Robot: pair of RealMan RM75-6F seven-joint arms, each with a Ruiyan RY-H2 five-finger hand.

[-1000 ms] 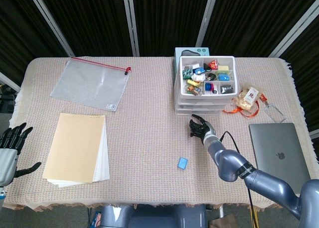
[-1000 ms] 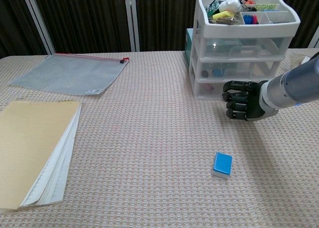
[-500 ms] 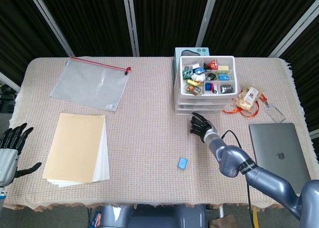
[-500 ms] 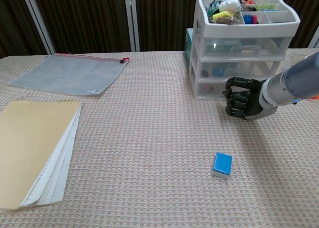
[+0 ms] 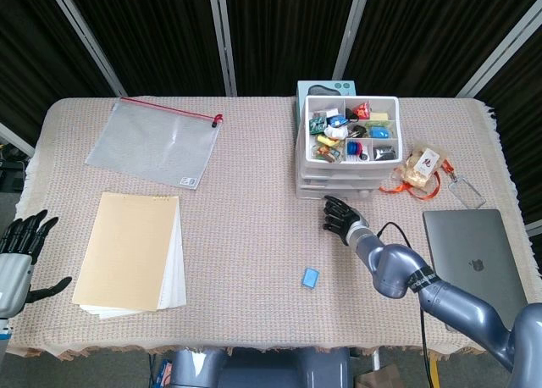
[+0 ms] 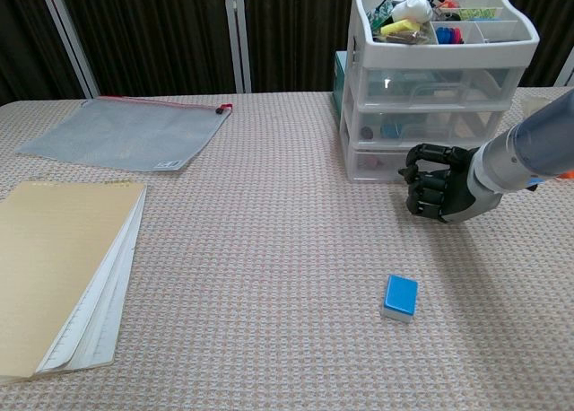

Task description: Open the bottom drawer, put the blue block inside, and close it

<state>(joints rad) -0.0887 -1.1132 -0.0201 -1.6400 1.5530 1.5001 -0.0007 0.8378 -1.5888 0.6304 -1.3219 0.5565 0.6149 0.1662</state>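
Tabletop covered with a woven beige cloth, seen from the head and chest cameras. A white plastic drawer unit stands at the far right of centre; its top tray holds small mixed items, and its bottom drawer is pulled out slightly. The right hand is just in front of the bottom drawer, fingers curled inward with nothing in them; whether the fingertips touch the drawer front cannot be told. The blue block lies flat on the cloth, nearer than the hand and slightly to its left, apart from it. The left hand is at the near left edge of the table, fingers spread and holding nothing. A tan notepad lies at the near left, a clear zip pouch with a red seal at the far left. A grey laptop, lid down, lies at the near right, with a snack packet beside the drawer unit's right side.
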